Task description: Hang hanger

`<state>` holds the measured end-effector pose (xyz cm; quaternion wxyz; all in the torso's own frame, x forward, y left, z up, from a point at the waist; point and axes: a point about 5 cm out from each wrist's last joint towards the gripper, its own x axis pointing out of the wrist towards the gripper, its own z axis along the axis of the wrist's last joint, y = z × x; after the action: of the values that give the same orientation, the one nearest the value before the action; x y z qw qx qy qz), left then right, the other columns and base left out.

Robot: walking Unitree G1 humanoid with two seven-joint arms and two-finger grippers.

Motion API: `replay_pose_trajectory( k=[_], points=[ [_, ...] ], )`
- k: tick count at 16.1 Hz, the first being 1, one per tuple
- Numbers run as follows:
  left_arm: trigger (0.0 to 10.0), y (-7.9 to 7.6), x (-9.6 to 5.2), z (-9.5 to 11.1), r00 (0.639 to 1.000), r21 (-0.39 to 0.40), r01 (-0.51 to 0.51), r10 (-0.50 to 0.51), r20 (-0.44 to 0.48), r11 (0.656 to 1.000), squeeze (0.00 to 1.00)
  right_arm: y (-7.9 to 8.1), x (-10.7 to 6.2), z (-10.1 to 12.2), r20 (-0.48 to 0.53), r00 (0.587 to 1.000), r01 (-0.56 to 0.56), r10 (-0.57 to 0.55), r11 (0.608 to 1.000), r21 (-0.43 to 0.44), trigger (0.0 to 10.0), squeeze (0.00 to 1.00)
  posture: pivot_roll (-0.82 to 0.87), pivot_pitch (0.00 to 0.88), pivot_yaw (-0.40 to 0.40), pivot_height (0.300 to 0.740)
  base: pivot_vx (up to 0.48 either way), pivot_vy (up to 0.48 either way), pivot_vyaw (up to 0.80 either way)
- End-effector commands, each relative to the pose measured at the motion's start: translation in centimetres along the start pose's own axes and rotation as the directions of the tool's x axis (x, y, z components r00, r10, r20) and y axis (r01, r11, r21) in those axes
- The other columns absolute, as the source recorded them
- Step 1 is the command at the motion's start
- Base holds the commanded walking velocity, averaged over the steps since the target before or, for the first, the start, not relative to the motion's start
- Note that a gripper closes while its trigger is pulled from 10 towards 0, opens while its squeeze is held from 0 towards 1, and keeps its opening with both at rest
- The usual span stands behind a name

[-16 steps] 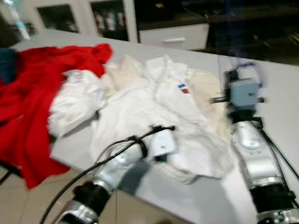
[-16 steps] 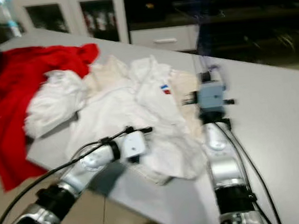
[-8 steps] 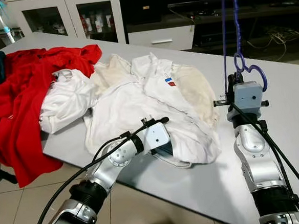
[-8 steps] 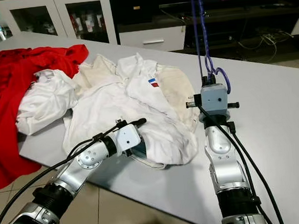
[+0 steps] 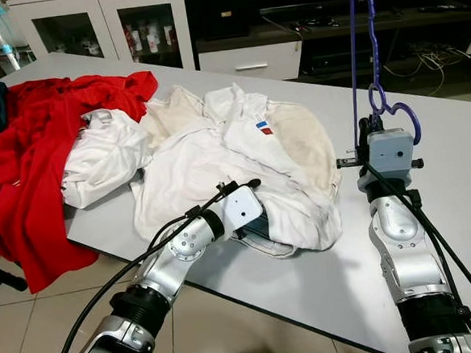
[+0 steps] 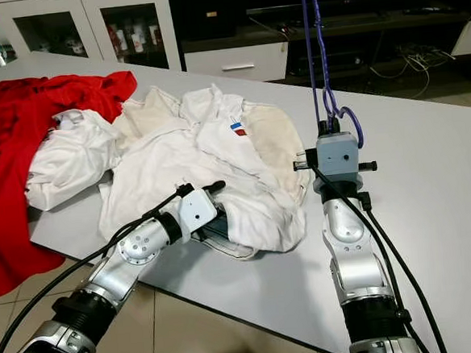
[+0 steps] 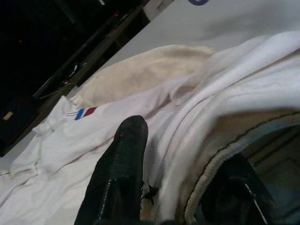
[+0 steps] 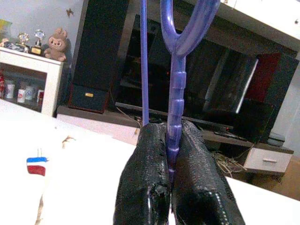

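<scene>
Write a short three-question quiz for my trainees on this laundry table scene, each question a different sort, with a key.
1. True or false: the right gripper is shut on the purple hanger.
2. Multiple choice: the left gripper is at the hem of A) the red garment B) the white polo shirt C) the blue garment.
3. Fill in: the shirt lies on a grey ____.

Key: 1 true; 2 B; 3 table.
</scene>
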<state>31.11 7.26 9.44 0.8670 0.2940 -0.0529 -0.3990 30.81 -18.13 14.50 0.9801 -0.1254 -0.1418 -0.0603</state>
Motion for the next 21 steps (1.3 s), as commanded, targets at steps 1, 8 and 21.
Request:
replay_pose_trajectory(
  k=[1,8,21],
  points=[
    [10.0,1.1,0.1,0.7,0.998,0.029,-0.048,0.047,0.034,0.998,0.14,-0.2,0.3,0.2,0.001,1.000,0.006,-0.006,1.000,0.005,10.0,0.00,0.15,0.007,0.027,0.740,0.000,0.000,0.00],
    [10.0,5.7,-1.2,3.9,0.924,0.063,-0.304,0.278,0.263,0.951,0.14,-0.2,0.3,0.2,0.002,1.000,0.004,-0.004,1.000,0.006,10.0,0.00,0.15,0.010,0.028,0.740,0.000,0.000,0.00],
    [10.0,6.4,-2.8,1.1,0.994,-0.191,0.060,-0.041,0.103,0.980,0.21,-2.6,1.2,2.7,0.107,0.948,-0.291,0.301,0.952,-0.100,10.0,0.00,0.12,0.007,0.037,0.740,0.000,0.000,0.00]
  ],
)
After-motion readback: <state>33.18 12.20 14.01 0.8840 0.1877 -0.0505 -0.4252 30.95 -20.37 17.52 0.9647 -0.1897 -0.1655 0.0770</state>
